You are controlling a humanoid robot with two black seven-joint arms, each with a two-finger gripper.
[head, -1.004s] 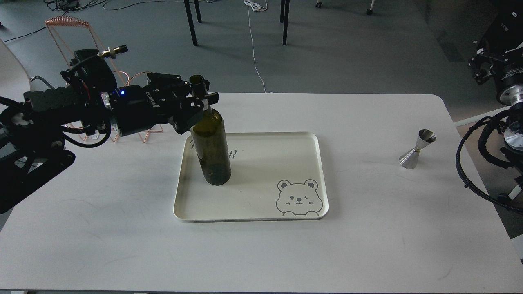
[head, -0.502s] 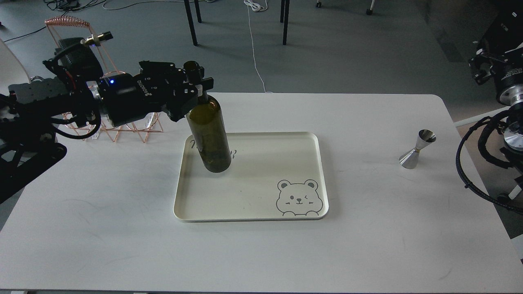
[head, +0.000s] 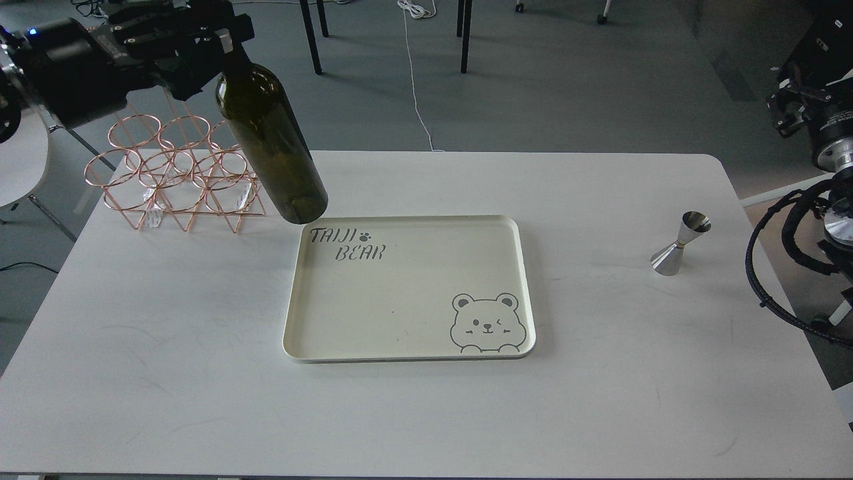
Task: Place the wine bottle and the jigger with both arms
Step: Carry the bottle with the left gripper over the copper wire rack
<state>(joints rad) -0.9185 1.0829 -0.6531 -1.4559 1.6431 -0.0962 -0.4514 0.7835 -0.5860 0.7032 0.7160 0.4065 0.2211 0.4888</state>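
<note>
My left gripper [head: 223, 37] is shut on the neck of the dark olive-green wine bottle [head: 273, 143] at the upper left. The bottle hangs tilted in the air, its base just above the far-left corner of the cream tray [head: 406, 347], next to the copper wire rack [head: 173, 177]. The small silver jigger [head: 680, 243] stands upright on the white table [head: 166, 347] at the right, apart from both arms. My right arm [head: 816, 113] is at the far right edge, off the table; its gripper fingers cannot be told apart.
The tray carries "TAIJI BEAR" lettering and a bear drawing and holds nothing. The copper rack stands at the table's far left. Chair legs and cables lie on the floor beyond the table. Black cables [head: 766, 267] hang at the right edge.
My left gripper has lifted the bottle off the tray and carried it up and to the left, tilting it. The jigger and right arm have not moved.
</note>
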